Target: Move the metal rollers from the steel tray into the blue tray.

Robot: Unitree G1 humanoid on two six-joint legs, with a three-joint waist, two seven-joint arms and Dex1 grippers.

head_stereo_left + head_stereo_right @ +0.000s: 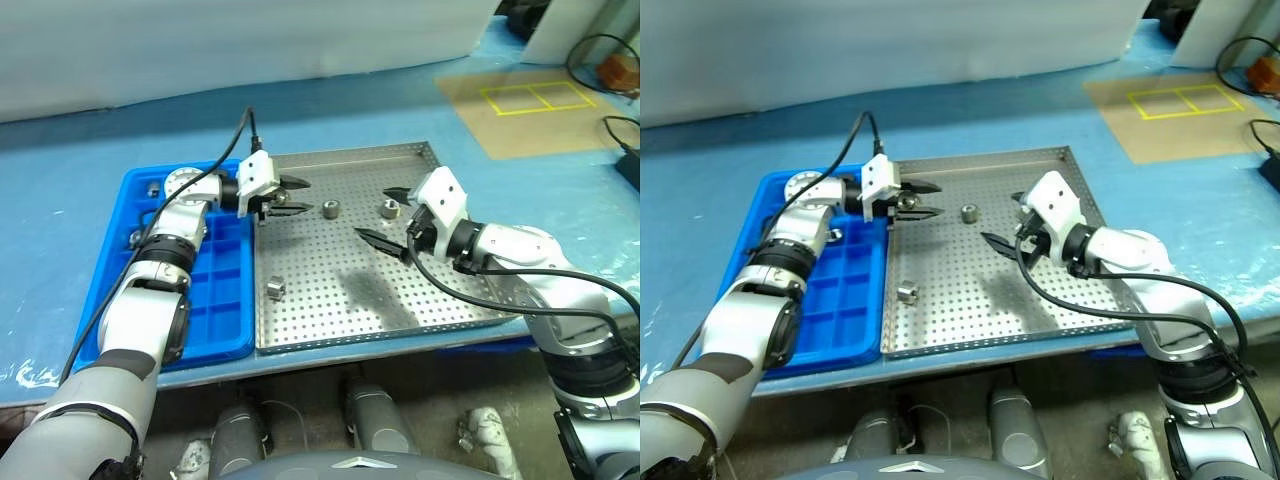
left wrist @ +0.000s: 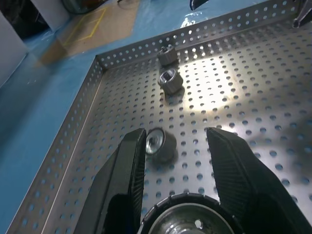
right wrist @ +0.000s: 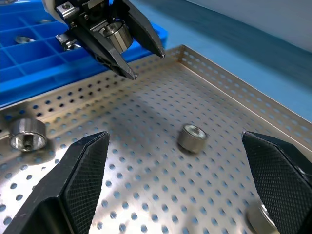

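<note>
Progress looks partial, by my reading; a few metal rollers already sit in the far compartments of the blue tray [image 1: 225, 330], one of them near its far edge [image 1: 154, 188] and another by its outer rim [image 1: 135, 238], though how many lie there I cannot count, since the left arm covers much of that tray. Four rollers rest loose on the perforated floor of the steel tray [image 1: 330, 330]: one near the far middle [image 1: 330, 210], two just beside the right claw [image 1: 388, 207], and one nearer the front, close to the blue tray's side [image 1: 275, 289]; these are what is left to move.

The left claw [image 1: 290, 197] is closed on a roller [image 3: 115, 33], which shows between its black fingers in the right wrist view; it hangs above the steel tray's edge, right beside the blue tray, so I judge this piece to be on its way across but not yet set down.

The right claw [image 1: 385, 220] stands wide open and holds nothing; it hovers over the steel tray with a loose roller [image 3: 191, 137] lying between and beyond its fingers.

Hard to make out: which compartment the carried roller is meant for; whether more rollers lie under the left forearm; the front corners of both trays and the desk [image 1: 60, 200] beneath them are partly cut off by the arms.
</note>
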